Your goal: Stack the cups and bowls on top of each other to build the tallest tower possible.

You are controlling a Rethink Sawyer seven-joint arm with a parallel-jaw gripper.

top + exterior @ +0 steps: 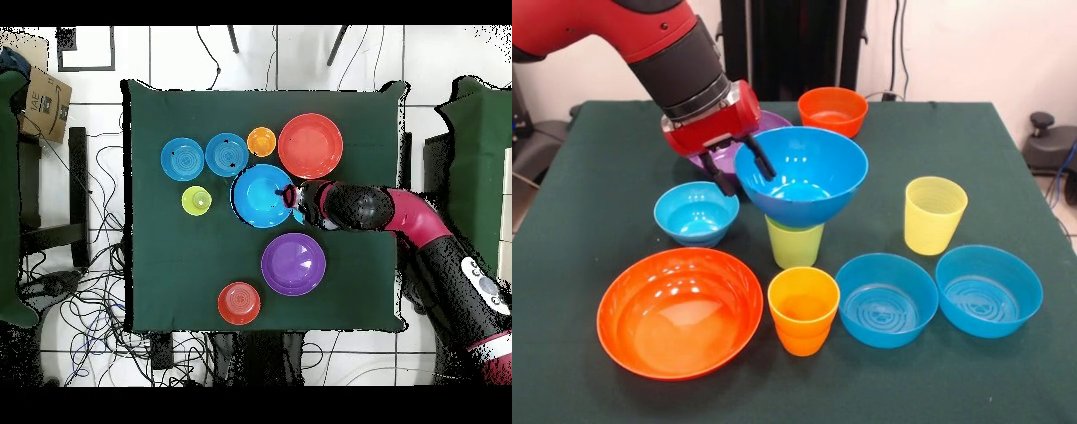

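Note:
A large blue bowl (808, 172) rests upright on an upright lime green cup (794, 243) at the table's middle; it also shows in the overhead view (262, 196). My gripper (745, 171) is open astride this bowl's left rim, one finger inside and one outside; in the overhead view the gripper (297, 198) is at the bowl's right edge. The large orange bowl (680, 314) and the orange cup (803, 309) stand apart at the front. The pale yellow cup (934, 214) stands at the right. No orange-and-blue tower shows.
Two medium blue bowls (887, 300) (989, 290) sit front right. A small blue bowl (696, 214) sits left of the green cup. The purple bowl (724, 159) lies behind my gripper. A small orange bowl (832, 110) is at the back.

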